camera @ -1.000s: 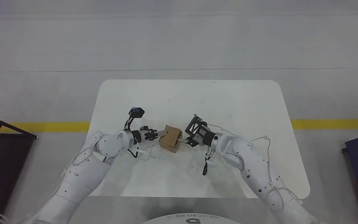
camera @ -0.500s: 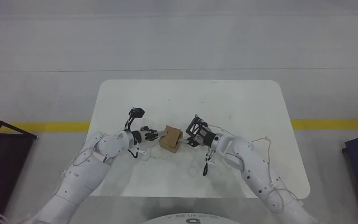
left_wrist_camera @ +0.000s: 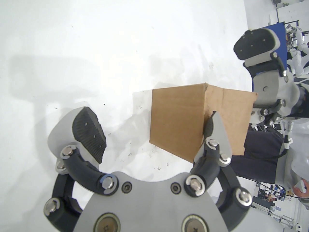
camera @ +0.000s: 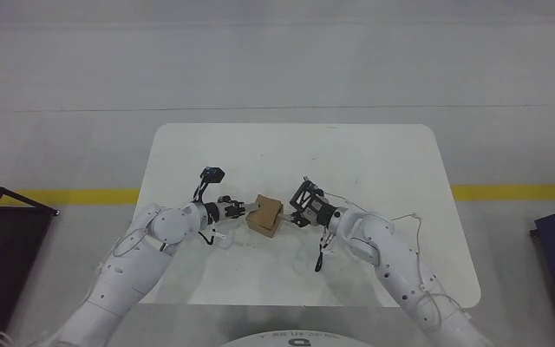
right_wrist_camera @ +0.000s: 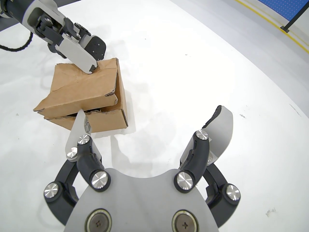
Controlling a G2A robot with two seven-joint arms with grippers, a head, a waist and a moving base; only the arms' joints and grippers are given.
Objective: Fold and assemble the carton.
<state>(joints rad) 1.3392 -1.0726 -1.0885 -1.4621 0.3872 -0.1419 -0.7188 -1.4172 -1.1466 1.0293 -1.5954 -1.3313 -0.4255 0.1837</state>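
Top view puts the carton (camera: 264, 215) a little nearer the robot than the middle of the white table (camera: 364, 156), directly between the two grippers. It is a small brown corrugated box resting on the tabletop, partly assembled.

From the right wrist view the carton (right_wrist_camera: 91, 90) has a creased top panel. The end facing that camera is closed unevenly: an upper flap overlaps a lower one, their edges are rough and torn, and a dark gap shows between them (the inside cannot be made out). From the left wrist view the carton (left_wrist_camera: 176, 121) presents a plain, flat side wall and the top panel meeting at a sharp top edge.

The left gripper (camera: 236, 208) stands just beside the carton on its left side, jaws spread wide and holding nothing. In the right wrist view one finger (right_wrist_camera: 83, 60) of the left gripper (right_wrist_camera: 94, 56) has its tip down on the top panel near the far edge. The other finger is off the carton.

The right gripper (camera: 293, 213) is on the opposite side, also spread wide and empty. In its own view, the right gripper (right_wrist_camera: 149, 113) has one fingertip at the seam between the end flaps, though whether it pushes in cannot be told. Its other finger hangs over bare table, well apart from the cardboard.
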